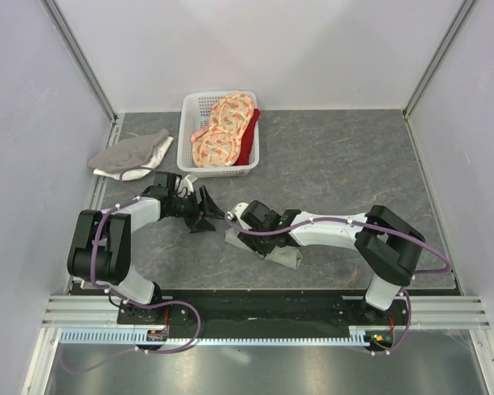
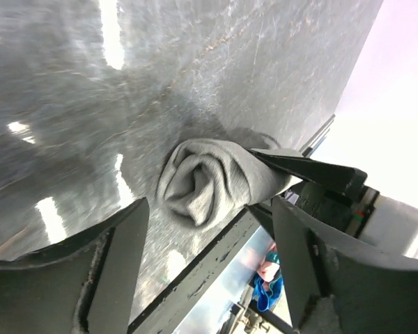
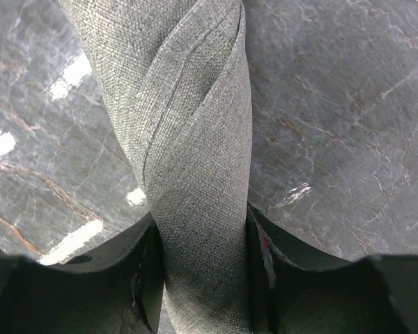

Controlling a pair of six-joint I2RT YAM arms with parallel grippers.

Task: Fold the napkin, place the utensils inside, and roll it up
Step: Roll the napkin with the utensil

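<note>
Right claw (image 3: 202, 228) pinches the rolled napkin (image 3: 188, 118); my left claw (image 2: 209, 240) stands spread at its end. Rolling appears done; fork unseen, presumably inside.

The right arm extends low from its base with the elbow raised. The right gripper (image 1: 245, 226) is clamped on the rolled napkin (image 1: 280, 253), one finger on each side. The left arm is folded. The left gripper (image 1: 199, 210) sits just off the napkin's end, fingers spread, no contact.
</note>
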